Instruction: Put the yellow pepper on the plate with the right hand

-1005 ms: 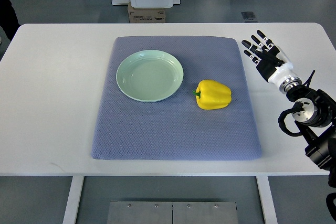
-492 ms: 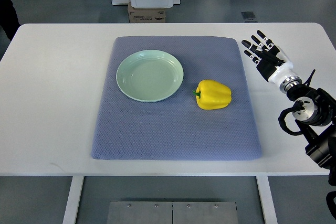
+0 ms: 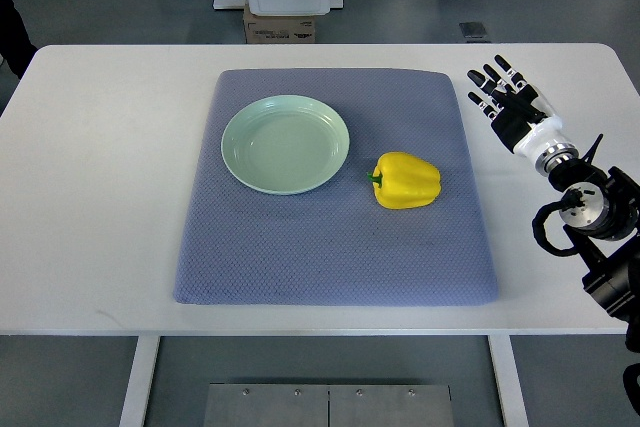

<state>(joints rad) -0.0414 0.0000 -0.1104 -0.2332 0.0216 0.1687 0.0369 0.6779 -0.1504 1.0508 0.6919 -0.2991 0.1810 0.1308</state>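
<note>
Yellow pepper (image 3: 406, 180) on its side on the grey mat (image 3: 330, 247), just right of the pale green plate (image 3: 286, 144), apart from it. Long axis roughly left to right, stem end toward the plate. Right hand (image 3: 510, 105) over the bare white table (image 3: 100, 167) past the mat's right edge, fingers spread, empty. Pepper down and to the left of that hand, nearer the robot. Height above the table hard to judge. No left arm visible.

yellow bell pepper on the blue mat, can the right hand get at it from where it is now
Probably yes. The yellow bell pepper lies alone on the blue-grey quilted mat, apart from the pale green plate. The right hand is over the white table beside the mat, fingers spread, with nothing between them.
</note>
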